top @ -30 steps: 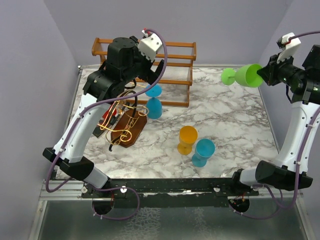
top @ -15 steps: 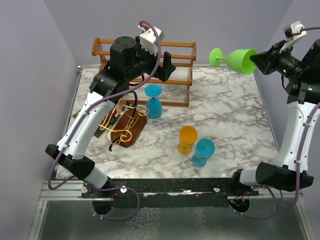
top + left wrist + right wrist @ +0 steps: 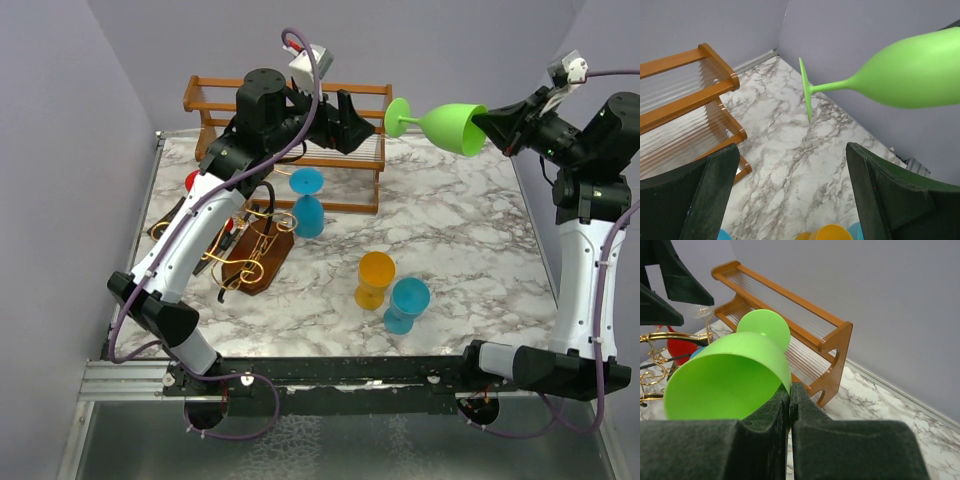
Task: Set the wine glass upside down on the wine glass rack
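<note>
My right gripper (image 3: pixel 487 128) is shut on the rim of a green wine glass (image 3: pixel 450 125) and holds it on its side high above the back of the table, foot pointing left. In the right wrist view my gripper (image 3: pixel 790 387) pinches the bowl wall of the glass (image 3: pixel 725 380). My left gripper (image 3: pixel 355 122) is open and empty in the air, just left of the glass foot. In the left wrist view the glass (image 3: pixel 910 75) hangs beyond my gripper (image 3: pixel 792 150). The gold wire rack (image 3: pixel 250 240) stands on its dark base at the left, a red glass (image 3: pixel 192 180) beside it.
An orange-brown slatted wooden frame (image 3: pixel 350 100) stands along the back wall. A blue glass (image 3: pixel 308 205) stands upside down in front of it. An orange glass (image 3: pixel 375 275) and a teal glass (image 3: pixel 407 303) stand near the table's middle front.
My right gripper has carried the green glass leftward over the table. My left gripper has swung up and to the right, away from the rack, to the glass foot.
</note>
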Tool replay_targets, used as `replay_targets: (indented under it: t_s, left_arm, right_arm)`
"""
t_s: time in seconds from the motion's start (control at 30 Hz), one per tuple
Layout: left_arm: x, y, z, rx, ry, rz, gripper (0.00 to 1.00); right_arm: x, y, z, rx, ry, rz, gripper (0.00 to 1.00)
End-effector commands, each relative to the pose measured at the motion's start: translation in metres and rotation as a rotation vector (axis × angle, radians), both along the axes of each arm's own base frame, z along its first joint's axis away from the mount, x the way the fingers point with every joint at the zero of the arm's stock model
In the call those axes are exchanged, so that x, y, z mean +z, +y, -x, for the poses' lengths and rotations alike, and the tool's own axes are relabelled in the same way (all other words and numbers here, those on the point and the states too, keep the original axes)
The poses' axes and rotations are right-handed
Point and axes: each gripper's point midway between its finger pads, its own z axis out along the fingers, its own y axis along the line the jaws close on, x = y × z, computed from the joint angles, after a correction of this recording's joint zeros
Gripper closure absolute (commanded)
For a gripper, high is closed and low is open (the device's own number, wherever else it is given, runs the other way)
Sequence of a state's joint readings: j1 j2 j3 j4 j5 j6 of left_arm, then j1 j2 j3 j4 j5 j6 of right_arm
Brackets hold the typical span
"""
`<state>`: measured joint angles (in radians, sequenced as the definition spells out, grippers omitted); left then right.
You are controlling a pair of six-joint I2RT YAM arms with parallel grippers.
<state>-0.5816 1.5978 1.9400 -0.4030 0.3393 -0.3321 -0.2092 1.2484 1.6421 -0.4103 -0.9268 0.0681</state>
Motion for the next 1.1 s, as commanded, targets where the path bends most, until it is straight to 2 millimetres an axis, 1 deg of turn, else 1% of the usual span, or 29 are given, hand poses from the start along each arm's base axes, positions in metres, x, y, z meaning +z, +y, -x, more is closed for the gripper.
replay_targets:
  t_s: [0.0, 0.13, 0.2, 0.3, 0.53, 0.77, 0.9, 1.0, 1.07]
  left_arm:
    - [0.01, -0.022, -0.004, -0.077, 0.052, 0.117, 0.11]
    - [0.009, -0.033, -0.006, -0.12, 0.092, 0.161, 0.16]
    - [0.0, -0.041, -0.012, -0.133, 0.111, 0.163, 0.2]
    - [-0.004, -0.047, -0.013, -0.158, 0.132, 0.174, 0.24]
    - [-0.01, -0.054, -0.017, -0.18, 0.154, 0.184, 0.38]
    - [-0.011, -0.055, -0.019, -0.181, 0.149, 0.183, 0.48]
    - [-0.01, -0.054, -0.019, -0.18, 0.144, 0.183, 0.59]
    - [-0.011, -0.055, -0.019, -0.181, 0.145, 0.184, 0.71]
    - [-0.011, -0.055, -0.02, -0.178, 0.146, 0.183, 0.77]
  right_arm:
    - [0.015, 0.013, 0.014, 0.057, -0.076, -0.004, 0.99]
    - [0.014, 0.016, 0.02, 0.076, -0.081, -0.003, 0.99]
    - [0.013, 0.016, 0.02, 0.076, -0.077, -0.004, 0.99]
    - [0.011, 0.017, 0.021, 0.078, -0.071, -0.005, 0.99]
    - [0.008, 0.021, 0.02, 0.09, -0.06, -0.008, 0.99]
    - [0.006, 0.024, 0.02, 0.095, -0.051, -0.008, 0.99]
    - [0.006, 0.023, 0.021, 0.086, -0.054, 0.001, 0.99]
    - [0.005, 0.022, 0.022, 0.081, -0.055, 0.009, 0.99]
    - [0.004, 0.021, 0.021, 0.072, -0.058, 0.016, 0.99]
